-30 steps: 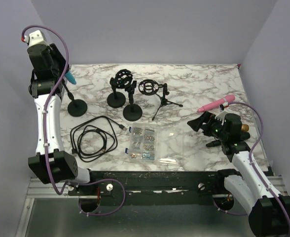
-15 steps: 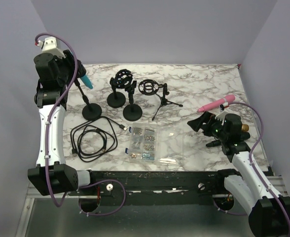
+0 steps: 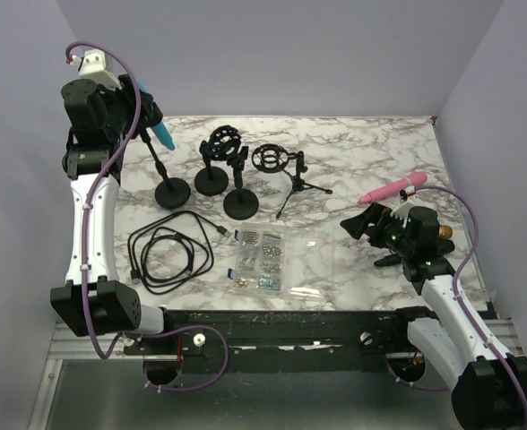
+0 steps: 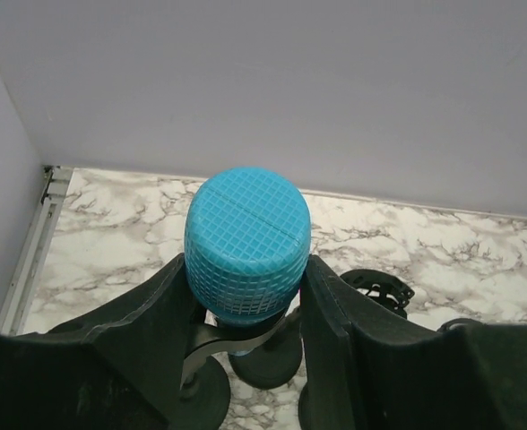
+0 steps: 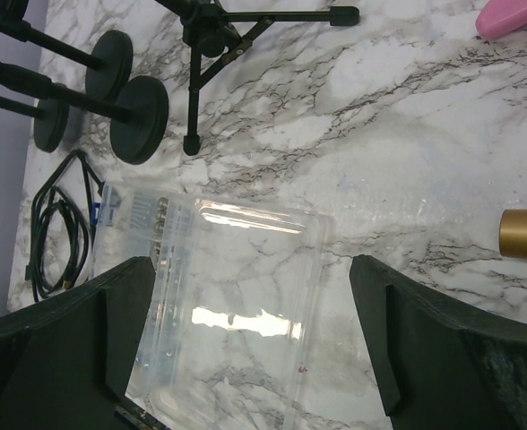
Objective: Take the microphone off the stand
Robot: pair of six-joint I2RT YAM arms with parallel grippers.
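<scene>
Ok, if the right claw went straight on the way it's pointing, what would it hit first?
Probably the clear plastic case on the table, straight ahead of the open right claw; depth is unclear.

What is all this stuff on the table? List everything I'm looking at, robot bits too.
blue microphone: one, blue, far left, atop a stand
round-base stands: three, black, back left, close together
tripod stand: one, black, back centre
pink microphone: one, pink, lying at the right
gold cylinder: one, gold, right edge
cable: one, black, coiled, front left
clear box: one, transparent, small parts inside, front centre
table: one, white-grey marble
left gripper: one, black, shut on the blue microphone
right gripper: one, black, open, at the right
</scene>
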